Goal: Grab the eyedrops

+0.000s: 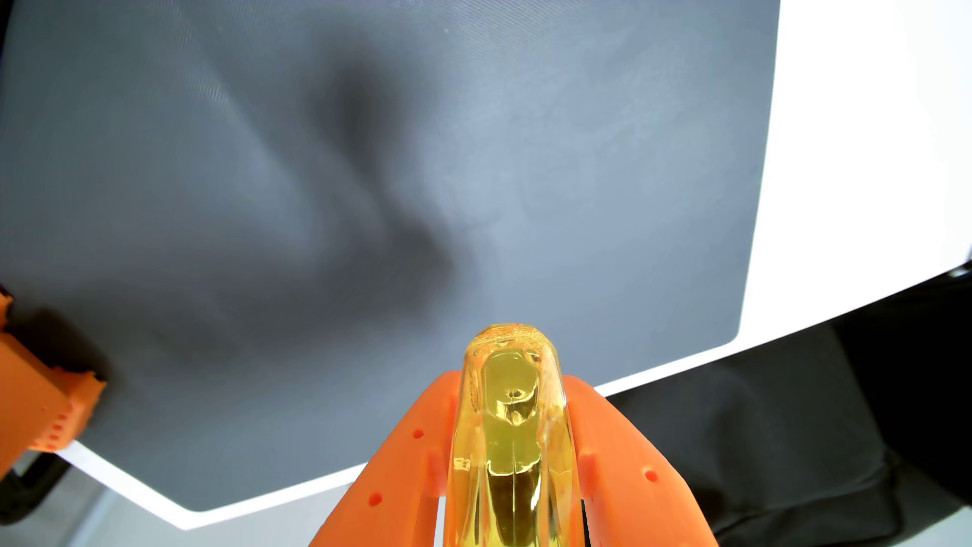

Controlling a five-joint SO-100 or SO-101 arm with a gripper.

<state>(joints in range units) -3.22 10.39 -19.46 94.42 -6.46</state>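
A clear yellow eyedrops bottle [513, 421] stands out from the bottom middle of the wrist view, its rounded end pointing away from the camera. My orange gripper [513, 389] is shut on it, one finger [410, 452] pressing its left side and the other on its right. The bottle hangs well above the dark grey mat [368, 184], and a blurred shadow lies on the mat under it.
The mat lies on a white table [852, 158], whose edge runs across the lower right. Beyond the edge is dark fabric [841, 421]. An orange arm part [47, 399] sits at the left edge.
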